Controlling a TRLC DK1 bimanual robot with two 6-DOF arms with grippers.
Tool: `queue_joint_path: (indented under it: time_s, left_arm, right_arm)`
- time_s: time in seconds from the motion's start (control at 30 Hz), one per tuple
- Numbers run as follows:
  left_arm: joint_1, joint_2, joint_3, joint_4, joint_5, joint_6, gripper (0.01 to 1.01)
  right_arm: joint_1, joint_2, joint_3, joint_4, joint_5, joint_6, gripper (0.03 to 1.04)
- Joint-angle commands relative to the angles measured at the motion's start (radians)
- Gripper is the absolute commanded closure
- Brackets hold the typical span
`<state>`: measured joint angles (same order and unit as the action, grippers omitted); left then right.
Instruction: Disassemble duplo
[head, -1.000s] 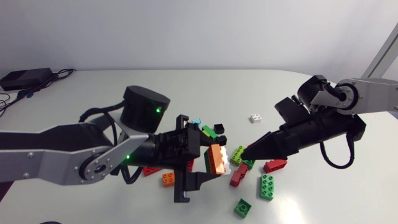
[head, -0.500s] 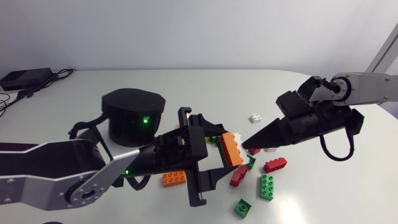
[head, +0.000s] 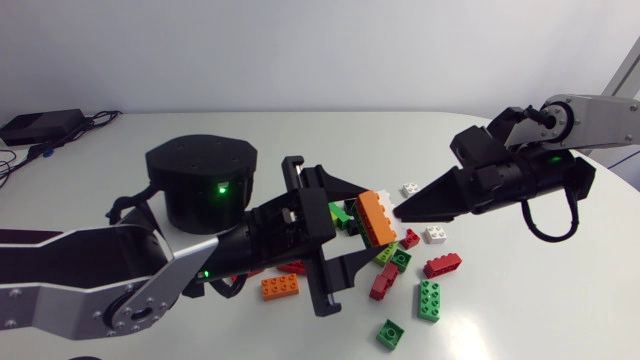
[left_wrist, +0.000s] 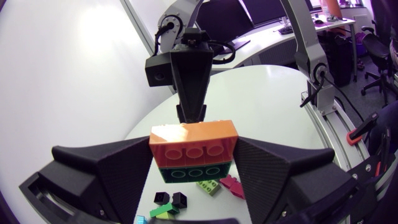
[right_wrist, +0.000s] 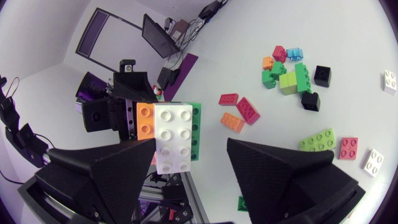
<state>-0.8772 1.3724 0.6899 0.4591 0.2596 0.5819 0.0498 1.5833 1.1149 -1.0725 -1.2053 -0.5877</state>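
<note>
Mid-frame, above table (head: 300, 130), L gripper (left_wrist: 194, 163) clamps orange/white/green stack (head: 373, 216), unsplit. R gripper (head: 402, 211) spread open, just beside it. Loose bricks (head: 442, 265) lower right: seems mostly done, this stack remains.

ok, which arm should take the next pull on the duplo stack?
Right. The left tool is shut on the stack and holds it aloft. The right tool is open and free, with the stack just ahead of its tips.

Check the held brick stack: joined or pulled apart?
Joined: orange, white and green plastic duplo stack sits whole between the left gripper's fingers.
</note>
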Motion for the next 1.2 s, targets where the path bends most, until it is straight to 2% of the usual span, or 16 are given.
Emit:
queue_joint_path:
  time_s: [0.0,0.17,0.47,0.73,1.13,1.17]
  left_arm:
    - [0.003,0.007,0.011,0.047,0.001,-0.005,0.797]
    - [0.004,0.022,0.014,0.072,0.001,-0.005,0.797]
    - [0.020,0.073,0.013,0.142,0.001,-0.002,0.797]
    - [0.017,0.090,0.026,0.159,0.001,-0.005,0.797]
    - [-0.020,0.126,0.080,0.181,-0.034,0.003,0.798]
    - [-0.025,0.132,0.088,0.181,-0.039,0.003,0.798]
  right_arm:
    - [-0.022,0.027,0.029,-0.027,-0.007,-0.014,0.26]
    - [-0.034,0.026,0.054,-0.104,-0.028,-0.061,0.26]
    - [-0.030,0.018,0.060,-0.136,-0.034,-0.077,0.26]
    - [-0.024,0.012,0.056,-0.139,-0.034,-0.081,0.48]
    - [-0.007,0.006,0.049,-0.165,-0.037,-0.113,0.49]
    - [-0.008,0.006,0.051,-0.164,-0.039,-0.115,0.55]
